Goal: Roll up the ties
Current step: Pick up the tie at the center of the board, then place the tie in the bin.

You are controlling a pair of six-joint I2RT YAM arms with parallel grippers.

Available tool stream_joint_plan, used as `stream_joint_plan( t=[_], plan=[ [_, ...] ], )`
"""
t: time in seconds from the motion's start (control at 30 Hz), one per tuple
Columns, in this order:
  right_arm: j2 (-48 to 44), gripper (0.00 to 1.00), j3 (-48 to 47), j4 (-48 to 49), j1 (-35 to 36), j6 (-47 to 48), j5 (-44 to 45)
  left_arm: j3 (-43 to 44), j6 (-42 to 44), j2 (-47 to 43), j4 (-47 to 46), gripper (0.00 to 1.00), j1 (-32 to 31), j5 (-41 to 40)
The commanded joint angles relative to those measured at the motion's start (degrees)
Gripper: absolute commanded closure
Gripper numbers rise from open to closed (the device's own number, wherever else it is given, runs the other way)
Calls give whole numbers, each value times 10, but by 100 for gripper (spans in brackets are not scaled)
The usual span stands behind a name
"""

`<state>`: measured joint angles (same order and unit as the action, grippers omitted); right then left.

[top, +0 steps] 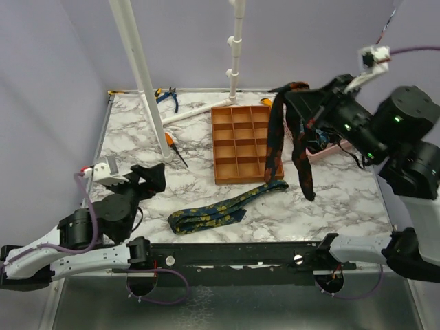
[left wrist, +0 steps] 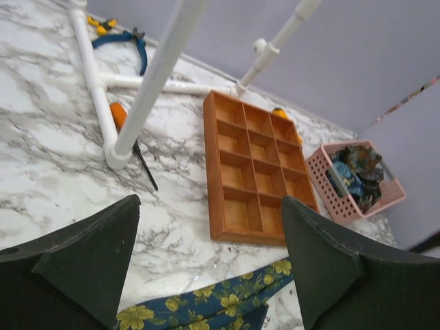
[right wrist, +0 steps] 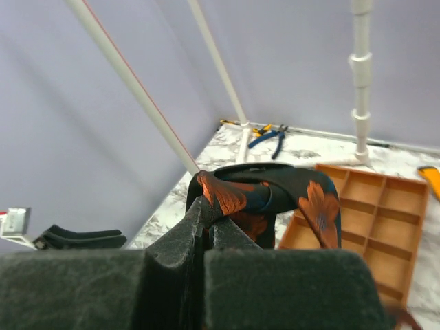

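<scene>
Pinches orange-print tie (top: 300,148) in right gripper (right wrist: 206,214), aloft far right, tails dangling by orange tray (top: 214,144). Holds left gripper (top: 155,177) wide, near left, with yellow-print tie (top: 220,212) flat near centre. Risks tail snagging tray rim, tie slipping from thin pinch.

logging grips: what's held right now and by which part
The right gripper pinches the orange-red tie at a fold along its length, both ends hanging. The left gripper holds nothing.

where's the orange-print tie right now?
Top view, right side: the orange-print tie hangs pinched in the shut right fingers, over the right edge of the orange tray.
</scene>
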<state>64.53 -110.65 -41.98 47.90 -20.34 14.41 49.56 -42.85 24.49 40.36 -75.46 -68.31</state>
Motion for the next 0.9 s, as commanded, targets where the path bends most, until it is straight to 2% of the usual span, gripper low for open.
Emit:
stream_joint_plan(
  t=[0.0,0.07,0.13,0.37,0.43,0.5,0.57,0.67,0.77,0.87],
  plan=[
    [109,100,-112,5,1,28,-57,59,82,-29,-10,15,0,-74],
    [155,100,-173,-30,0,30,13,77,94,-35,-9,16,0,-89],
    [175,100,-193,-41,0,43,88,88,106,-38,-9,16,0,-96],
    [159,100,-130,-35,-2,98,291,89,128,-36,-9,16,0,-100],
    [143,100,-106,-42,-21,98,322,81,129,-32,-12,16,0,-102],
    [125,100,-89,-64,-67,82,338,72,128,-26,-18,16,0,-102],
    [100,100,-59,-82,-146,56,325,59,127,-20,-31,16,0,-97],
    [44,100,33,-79,-242,28,332,29,135,-7,-74,16,-1,-78],
    [-24,100,128,-66,-294,-6,375,0,157,15,-132,16,-1,-37],
    [-93,100,179,-42,-309,-9,436,-24,164,52,-174,16,-1,-4]
  ],
)
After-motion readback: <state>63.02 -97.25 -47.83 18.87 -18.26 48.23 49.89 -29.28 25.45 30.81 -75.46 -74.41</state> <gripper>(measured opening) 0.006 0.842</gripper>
